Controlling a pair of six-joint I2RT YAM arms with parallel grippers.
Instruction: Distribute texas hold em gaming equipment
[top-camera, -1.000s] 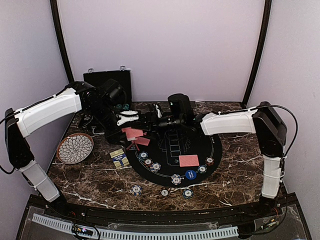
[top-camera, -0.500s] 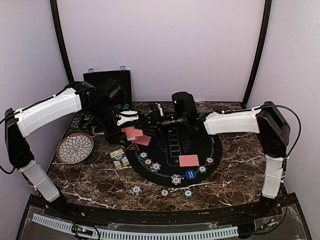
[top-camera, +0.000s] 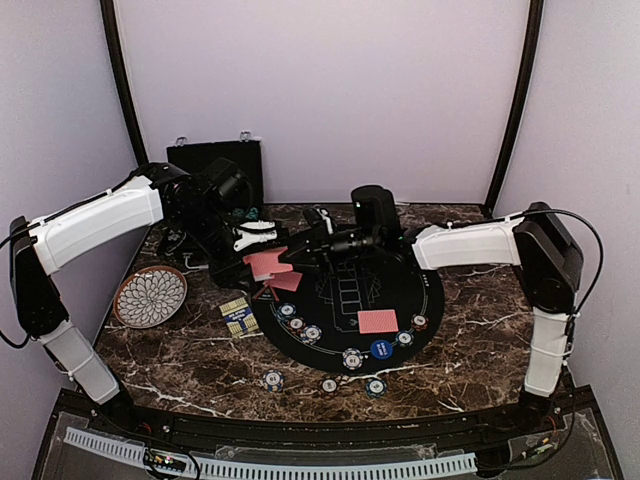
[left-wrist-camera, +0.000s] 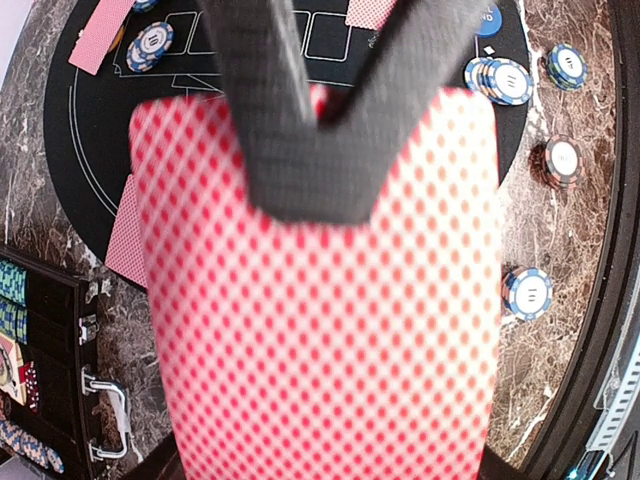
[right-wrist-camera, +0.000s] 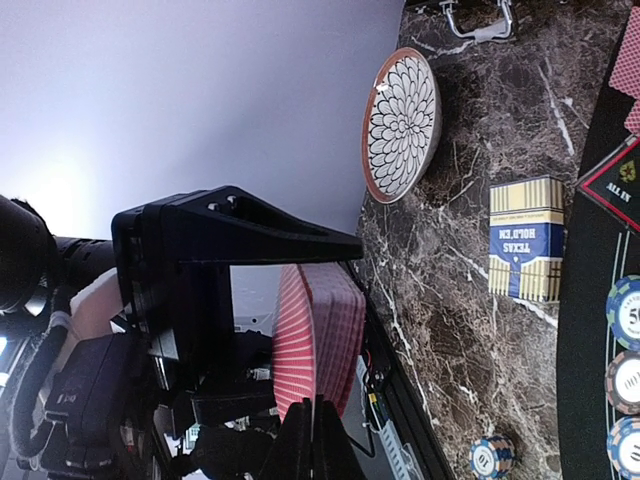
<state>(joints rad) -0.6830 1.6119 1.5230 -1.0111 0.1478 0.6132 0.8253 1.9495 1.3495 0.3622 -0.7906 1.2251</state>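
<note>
My left gripper (top-camera: 252, 240) is shut on a deck of red-backed playing cards (top-camera: 266, 263), held above the table's back left; the deck (left-wrist-camera: 320, 300) fills the left wrist view and hides that gripper's fingers. My right gripper (top-camera: 292, 254) reaches in from the right, its black fingers (left-wrist-camera: 300, 130) pinched shut on the edge of the deck's top card (right-wrist-camera: 318, 335). One face-down card (top-camera: 378, 321) and another (top-camera: 284, 282) lie on the round black mat (top-camera: 345, 300). Stripe-edged chips (top-camera: 352, 358) and a blue button disc (top-camera: 381, 348) sit along the mat's near edge.
Three chips (top-camera: 329, 385) lie on the marble in front of the mat. A blue and yellow card box (top-camera: 238, 315) lies left of the mat, with a petal-pattern plate (top-camera: 150, 296) further left. A black latched case (top-camera: 215, 165) stands at the back left.
The right gripper's jaws have gone from open to shut on the top card's edge, and its wrist has drifted slightly right. The left arm and the deck have stayed put.
</note>
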